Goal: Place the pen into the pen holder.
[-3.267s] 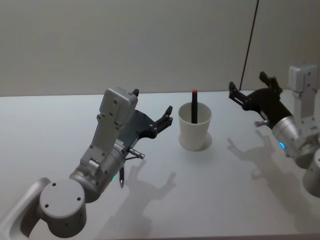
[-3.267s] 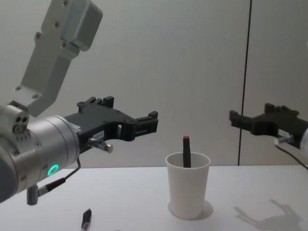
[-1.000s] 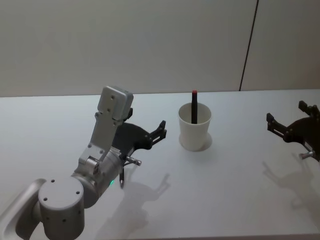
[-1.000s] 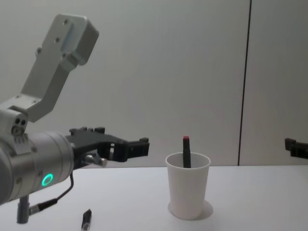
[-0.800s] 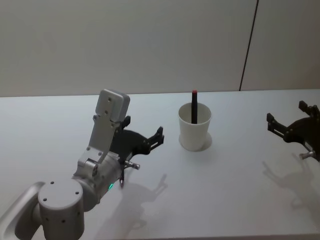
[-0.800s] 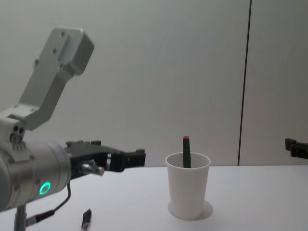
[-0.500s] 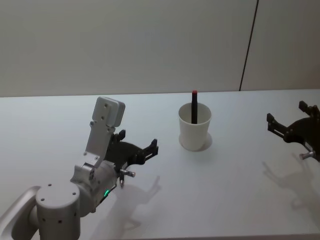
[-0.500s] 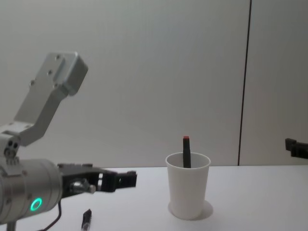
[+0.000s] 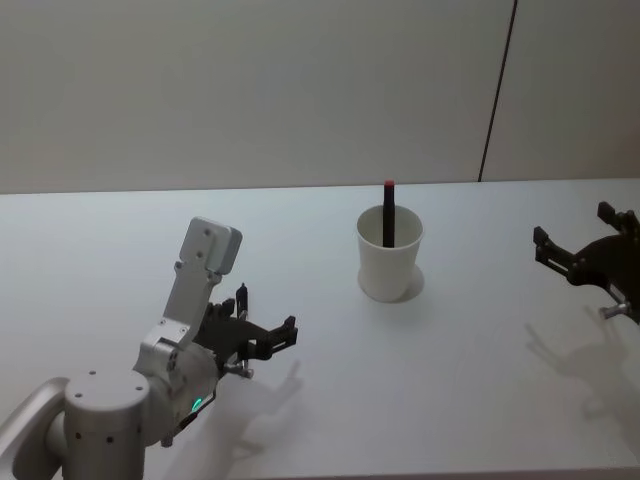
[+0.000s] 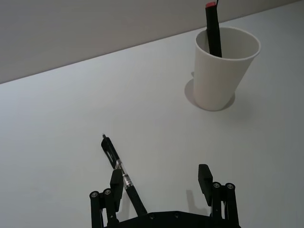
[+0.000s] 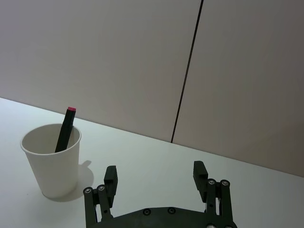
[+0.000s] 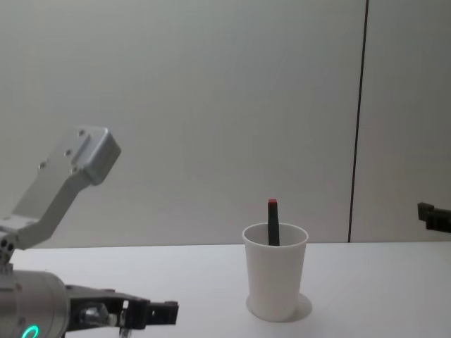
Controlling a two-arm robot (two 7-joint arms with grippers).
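White bench (image 9: 450, 390). Left gripper (image 9: 268, 318) sits low over the near-left part, fingers spread wide, gripping nothing. Black pen (image 10: 113, 154) lies flat on the bench beneath it, close along one finger and well apart from the pen holder (image 9: 388, 275). Holder stands upright mid-bench with a red-tipped pen (image 9: 388, 210) leaning inside. Right gripper (image 9: 572, 235) is at far right, raised, fingers apart, empty.
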